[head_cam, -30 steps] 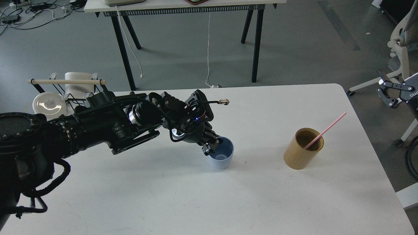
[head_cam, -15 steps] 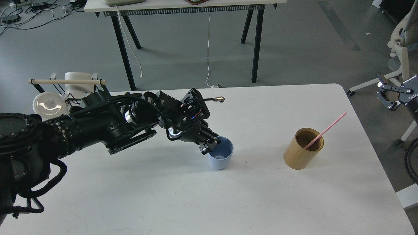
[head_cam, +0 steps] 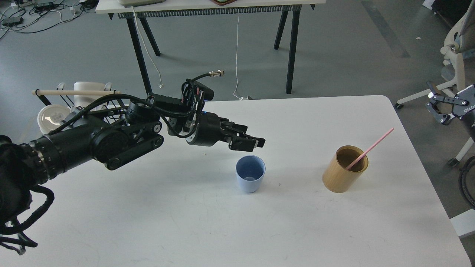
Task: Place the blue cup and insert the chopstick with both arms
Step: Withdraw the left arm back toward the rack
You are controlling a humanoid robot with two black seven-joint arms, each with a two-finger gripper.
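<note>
The blue cup stands upright and empty near the middle of the white table. My left gripper hovers just above and behind the cup, clear of its rim, with its fingers apart and nothing in them. A pink chopstick leans in a golden-brown cylinder holder to the right of the cup. My right gripper is off the table's right edge, open and empty, far from the holder.
A black wire rack with a wooden rod, a white cup and a white lid stands at the table's back left. A second table stands behind on the grey floor. A white chair is at the far right.
My left gripper has let go of the blue cup's rim, risen and swung level above it. The cup stays upright in place. The right gripper has barely moved.
</note>
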